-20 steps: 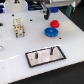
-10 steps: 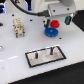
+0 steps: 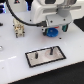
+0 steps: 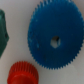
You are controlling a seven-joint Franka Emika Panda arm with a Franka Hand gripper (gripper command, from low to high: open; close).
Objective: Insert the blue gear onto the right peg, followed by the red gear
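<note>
The blue gear [image 3: 52,33] lies flat on the white table, half hidden under my gripper [image 3: 53,26]. It fills the wrist view [image 4: 55,40], with its centre hole showing. The red gear [image 4: 22,74] sits close beside it; in the exterior view only a red sliver [image 3: 64,28] shows past the arm. The pale, dark-edged base plate [image 3: 45,61] with two upright pegs stands nearer the front; the right peg [image 3: 50,50] is bare. My gripper hangs just above the blue gear. Its fingers are partly visible.
A small tan and dark object [image 3: 19,30] stands at the exterior view's left. A dark green shape [image 4: 4,32] sits beside the blue gear in the wrist view. The left peg [image 3: 37,55] is bare. The table's front edge runs close below the plate.
The arm has come down over the blue gear. It now covers part of the blue gear and most of the red gear. The gears and plate have not moved.
</note>
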